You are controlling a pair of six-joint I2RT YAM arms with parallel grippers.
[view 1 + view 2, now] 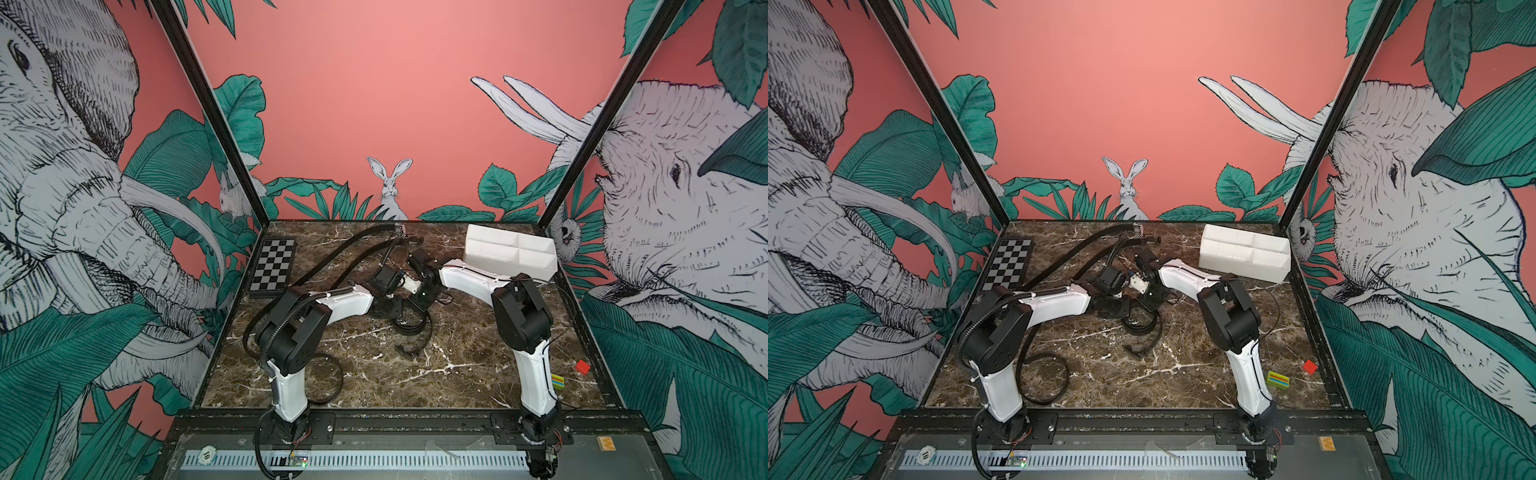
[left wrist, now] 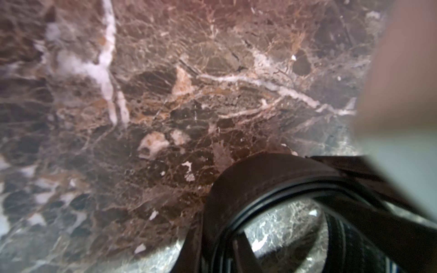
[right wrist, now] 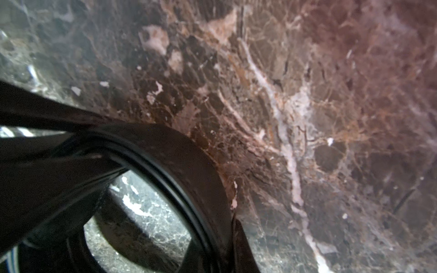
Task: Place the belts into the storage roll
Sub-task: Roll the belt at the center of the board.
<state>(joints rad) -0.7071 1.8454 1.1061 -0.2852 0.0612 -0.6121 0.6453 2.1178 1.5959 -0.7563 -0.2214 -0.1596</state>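
- Table (image 1: pixel 374 382): dark brown marble with white veins, enclosed by pink walls (image 1: pixel 374 104) painted with elephants, leaves and a rabbit.
- Checkered board (image 1: pixel 272 266): lies at the far left edge.
- Tray (image 1: pixel 494 261): white, stands in the far right corner.
- Coiled belt (image 1: pixel 409 326): on edge at mid-table.
- Second belt (image 1: pixel 412 350): curled just in front of the coil.
- Third belt (image 1: pixel 338 380): wide loop by the left arm's base.
- Left gripper (image 1: pixel 390 309): over the coil; cannot tell whether spread or closed.
- Right gripper (image 1: pixel 422 299): over the coil, one finger on each side of its wall; grip on the coil unconfirmed.

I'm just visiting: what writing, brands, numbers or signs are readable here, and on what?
No text reads clearly in any view.
Orange sticker on the grey front panel: a dark mark, too blurred to read.
White round cap on that panel: dark bars, too small to read.
Checkered board: squares only, no letters.
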